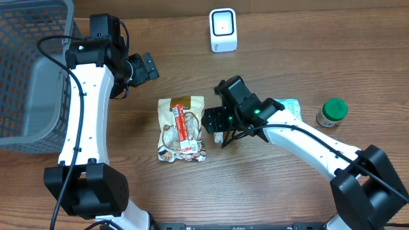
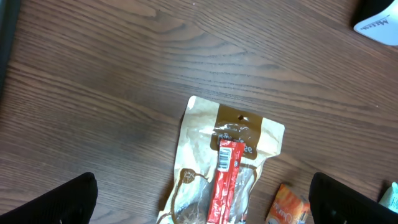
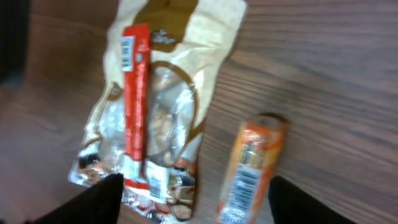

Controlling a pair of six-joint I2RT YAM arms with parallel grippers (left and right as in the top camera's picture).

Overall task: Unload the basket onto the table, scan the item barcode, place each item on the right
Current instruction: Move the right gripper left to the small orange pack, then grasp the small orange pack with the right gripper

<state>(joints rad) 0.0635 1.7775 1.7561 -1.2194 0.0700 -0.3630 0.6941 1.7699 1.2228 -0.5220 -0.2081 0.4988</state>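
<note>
- Nearest you, a tan snack pouch is lying flat on the wooden table, a little left of centre. A red stick packet is lying lengthwise on top of it, with its barcode facing up at the far end.
- Just right of the pouch and not touching it, an orange packet is lying flat on the table. Its barcode is showing at the near end.
- Your right gripper is hovering over that orange packet. Its fingers are spread wide to either side and are gripping nothing.
- Further right, a teal and white packet is peeking out from under the right arm. A green-lidded jar is standing upright just beyond it, near the right edge.
- Farther back on the left, your left gripper is hanging above bare table with its fingers fully spread and nothing between them. In its wrist view it is looking down on the pouch and the red stick.
- A grey mesh basket is sitting at the far left, just beside the left arm.
- Farthest from you, the white barcode scanner is standing near the centre of the far edge, well apart from every item.
</note>
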